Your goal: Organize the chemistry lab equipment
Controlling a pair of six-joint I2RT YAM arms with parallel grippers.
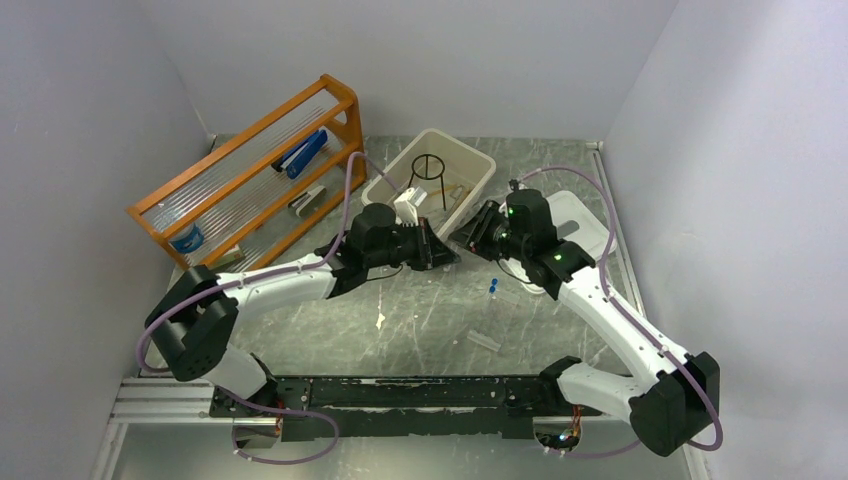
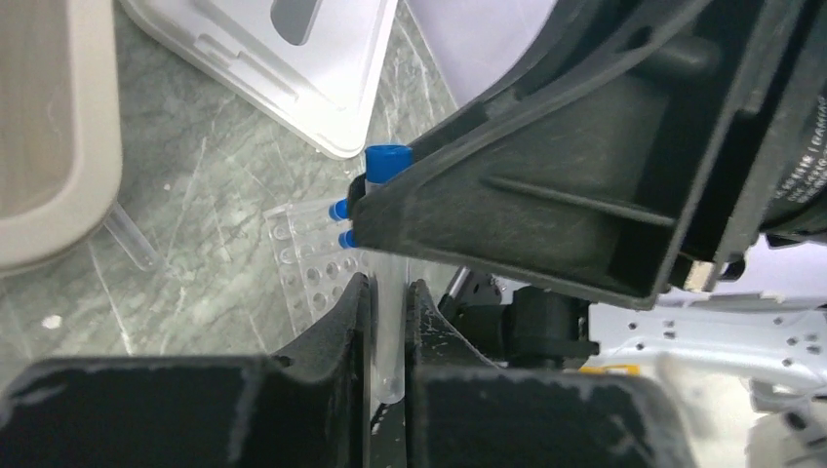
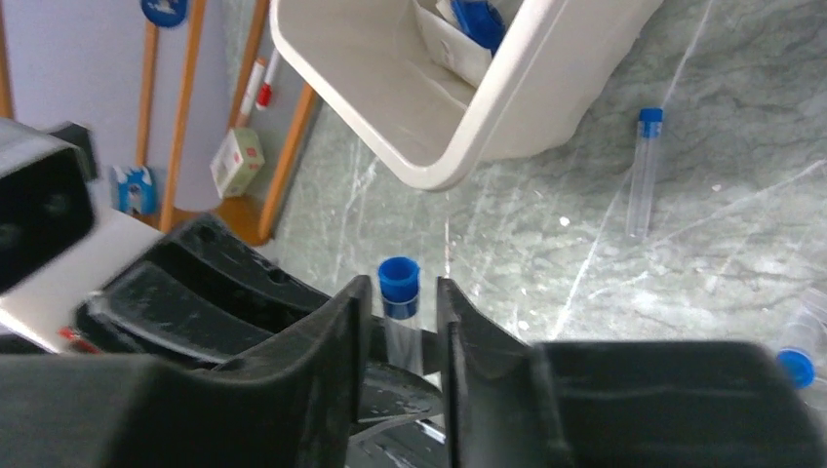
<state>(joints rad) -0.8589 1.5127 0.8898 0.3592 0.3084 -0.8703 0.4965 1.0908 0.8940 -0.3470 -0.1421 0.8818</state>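
Table (image 1: 430,320): grey-green stone-look top, smooth, pale veining. Tub (image 3: 429,175): beige plastic, smooth, faint sheen. Lid (image 2: 293,88): white plastic, smooth. Rack (image 1: 250,140): orange wood with clear rods. Tube (image 3: 399,288): clear plastic, blue plastic cap. Tripod (image 1: 430,172): black metal wire. Left gripper's fingers (image 2: 327,336): black matt plastic, edges scuffed pale.

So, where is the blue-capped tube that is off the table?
Mid-table in the top view, just in front of the beige tub: the blue-capped tube sits in the left jaws, shut on its body, with its cap between the right jaws.
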